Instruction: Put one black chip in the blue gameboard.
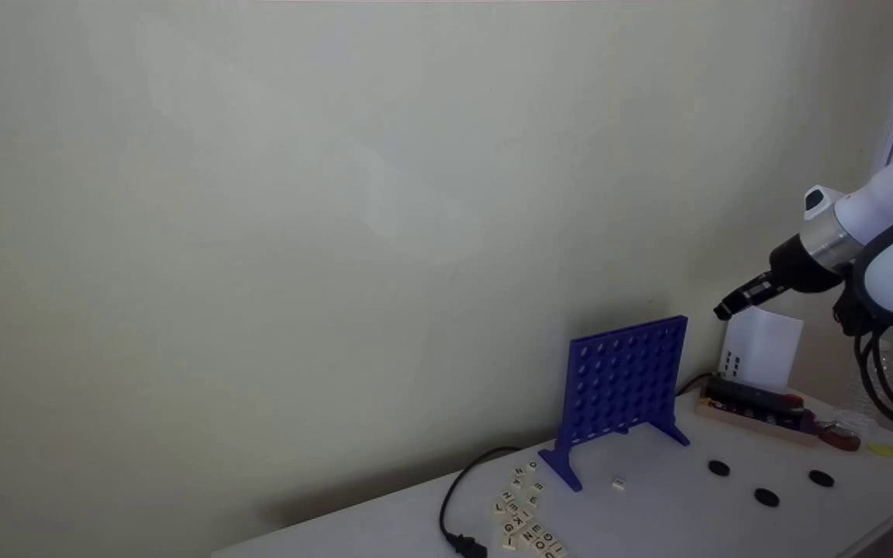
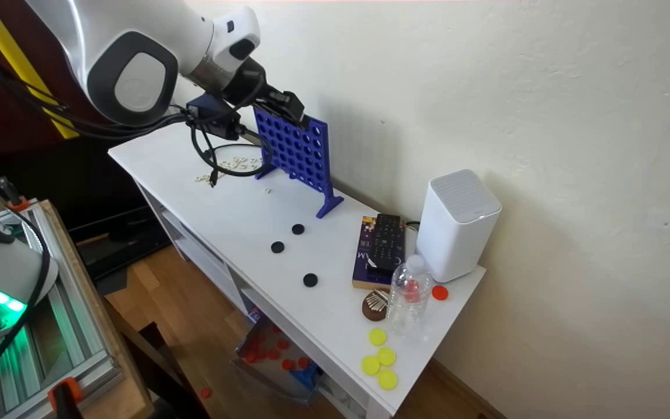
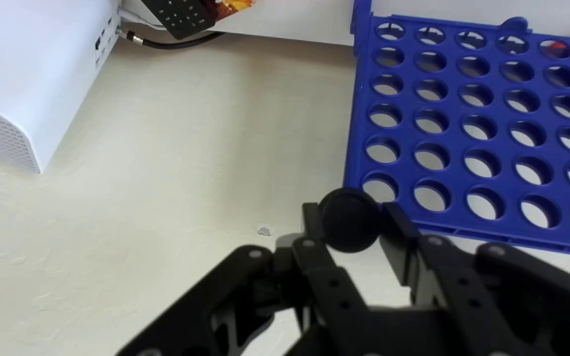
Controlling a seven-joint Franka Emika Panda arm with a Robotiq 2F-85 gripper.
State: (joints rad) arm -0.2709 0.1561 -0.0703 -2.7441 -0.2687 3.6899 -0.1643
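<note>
Our fingers (image 3: 311,222) held a black chip (image 3: 348,225) pinched between them, its round face showing in the wrist view. There the chip overlapped an end corner of the board (image 3: 457,143), which stood upright near the wall (image 3: 215,123); we could not judge the depth between them. In an exterior view we saw a slim gap between our gripper (image 1: 722,311) and the board's upper corner. From the board's end edge to the white box (image 2: 457,238), a broad stretch of wall gave us open room, with the book (image 2: 364,256) and bottle (image 2: 409,297) on the table (image 2: 335,244) below. Three more black chips (image 2: 277,247) lay apart in front of the board, back from the table's front edge.
</note>
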